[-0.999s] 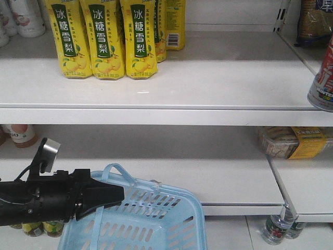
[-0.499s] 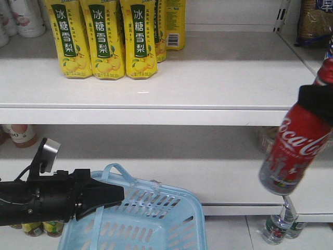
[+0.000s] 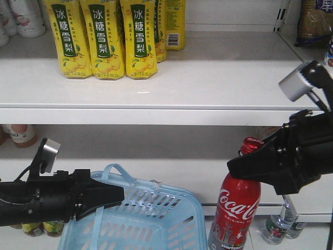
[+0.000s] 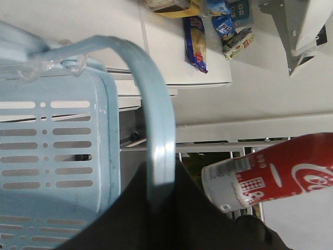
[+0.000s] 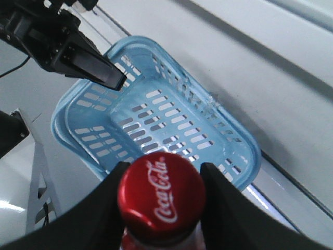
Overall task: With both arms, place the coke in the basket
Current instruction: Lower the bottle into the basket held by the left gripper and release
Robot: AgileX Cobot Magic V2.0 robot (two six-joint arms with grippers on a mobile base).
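The coke (image 3: 237, 208) hangs upright just right of the basket (image 3: 151, 221), its red cap (image 3: 252, 144) level with the lower shelf. My right gripper (image 3: 240, 167) comes in from the right and is shut on the bottle's neck. In the right wrist view the cap (image 5: 160, 195) sits between the fingers, above the basket's near right corner (image 5: 156, 120). My left gripper (image 3: 117, 195) is shut on the basket's blue handle (image 4: 158, 135), holding the light blue basket low at the left. The coke's grey base (image 4: 229, 179) shows beside the handle in the left wrist view.
Yellow cartons with green labels (image 3: 101, 39) stand on the upper shelf (image 3: 208, 78). The lower shelf (image 3: 208, 177) lies right behind the basket. Snack packs (image 3: 291, 141) lie on it at the right. Small bottles (image 3: 276, 229) stand low at the right, by a metal post.
The right arm has carried the coke down and left from the upper right edge, and turned it upright beside the basket. The left arm and basket have stayed still.
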